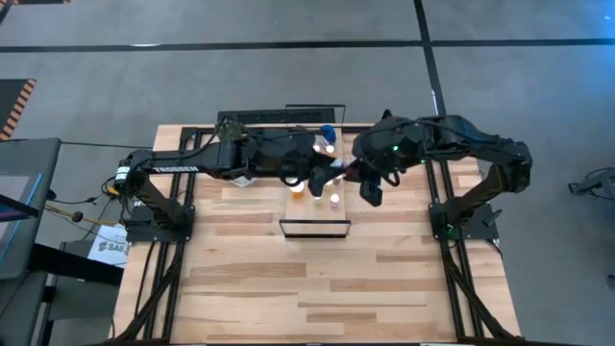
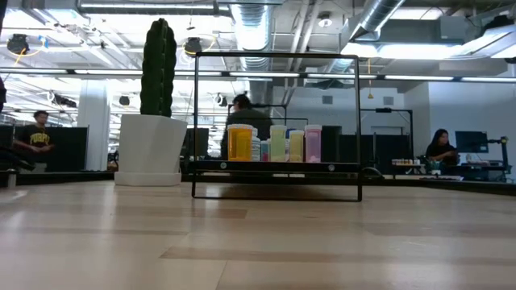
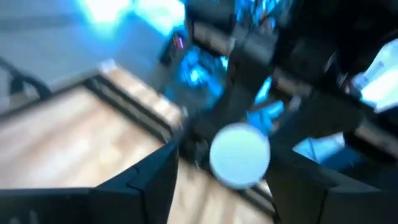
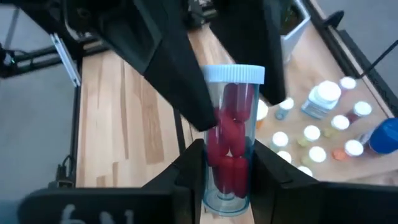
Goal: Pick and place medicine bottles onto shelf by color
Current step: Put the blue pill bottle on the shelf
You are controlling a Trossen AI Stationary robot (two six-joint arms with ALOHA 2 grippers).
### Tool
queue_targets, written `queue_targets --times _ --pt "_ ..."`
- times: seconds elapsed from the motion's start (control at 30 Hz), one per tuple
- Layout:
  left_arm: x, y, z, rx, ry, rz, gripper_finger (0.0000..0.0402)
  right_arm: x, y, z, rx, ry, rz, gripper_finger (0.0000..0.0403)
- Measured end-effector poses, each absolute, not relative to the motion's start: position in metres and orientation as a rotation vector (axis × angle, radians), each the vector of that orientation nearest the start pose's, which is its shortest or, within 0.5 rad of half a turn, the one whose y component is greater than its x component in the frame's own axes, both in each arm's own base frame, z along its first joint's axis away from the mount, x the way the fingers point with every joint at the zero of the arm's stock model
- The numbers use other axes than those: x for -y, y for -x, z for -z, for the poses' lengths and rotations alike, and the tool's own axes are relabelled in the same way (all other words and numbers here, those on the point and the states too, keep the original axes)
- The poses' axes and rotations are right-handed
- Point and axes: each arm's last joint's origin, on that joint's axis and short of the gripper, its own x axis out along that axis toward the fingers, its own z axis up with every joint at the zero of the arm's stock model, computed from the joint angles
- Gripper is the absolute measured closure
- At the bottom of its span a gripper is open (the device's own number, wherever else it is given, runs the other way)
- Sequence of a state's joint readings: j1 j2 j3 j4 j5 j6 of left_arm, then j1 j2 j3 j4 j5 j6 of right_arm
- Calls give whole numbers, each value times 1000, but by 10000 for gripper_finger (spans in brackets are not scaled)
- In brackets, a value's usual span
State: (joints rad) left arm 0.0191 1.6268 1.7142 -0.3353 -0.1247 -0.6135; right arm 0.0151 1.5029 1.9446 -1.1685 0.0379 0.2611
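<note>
Right end effector (image 4: 229, 163) is clamped on a clear medicine bottle (image 4: 231, 142) w/ red capsules inside and a pale cap; the bottle stands upright between the two dark fingers (image 4: 189, 167), centre of the right wrist view. In the high view this end effector (image 1: 338, 173) sits just right of frame centre, above the shelf (image 1: 315, 227).

Left end effector (image 3: 224, 180) has its fingers apart, w/ a white round cap (image 3: 240, 154) between them in the left wrist view (blurred, so whether they touch it can't be told). In the high view it (image 1: 306, 179) is at frame centre, close to the right one, both over the bottles.

Other medicine bottles (image 4: 318, 127) w/ white caps lie in a loose group at the right of the right wrist view, beside a larger blue one (image 4: 385, 135). In the low view four bottles stand in a row on the shelf (image 2: 276, 167) at frame centre: an orange one (image 2: 239, 142), a pale green one (image 2: 278, 143), a yellowish one (image 2: 296, 146), a pink one (image 2: 313, 143). A cactus in a white pot (image 2: 151, 149) stands left of the shelf on the table (image 2: 258, 242). People sit in the room behind, far left and far right.
</note>
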Motion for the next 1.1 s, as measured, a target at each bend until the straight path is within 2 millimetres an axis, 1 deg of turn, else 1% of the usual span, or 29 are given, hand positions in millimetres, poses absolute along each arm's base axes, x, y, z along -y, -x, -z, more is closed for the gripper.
queue_targets --times 0.1,0.23,0.37,0.5,0.57,0.67,0.83,1.1 --pt "-10 -368 -432 -102 541 -257 179 -1 -263 -465 -706 -230 130 302" --pt "-8 -369 -441 -4 489 -281 173 1 -254 -472 -669 -214 181 301" --pt "-6 -369 -446 53 480 -326 173 5 -246 -483 -572 -202 250 301" --pt "-6 -367 -446 90 458 -471 173 8 -240 -497 -444 -210 276 301" --pt "-5 -366 -448 113 443 -507 173 8 -237 -504 -384 -217 271 301" --pt "-4 -366 -455 172 427 -486 173 7 -240 -509 -325 -218 258 301" --pt "-2 -367 -461 229 393 -453 173 6 -245 -512 -287 -191 249 301" --pt "3 -366 -464 249 383 -441 173 6 -249 -514 -258 -169 238 301"
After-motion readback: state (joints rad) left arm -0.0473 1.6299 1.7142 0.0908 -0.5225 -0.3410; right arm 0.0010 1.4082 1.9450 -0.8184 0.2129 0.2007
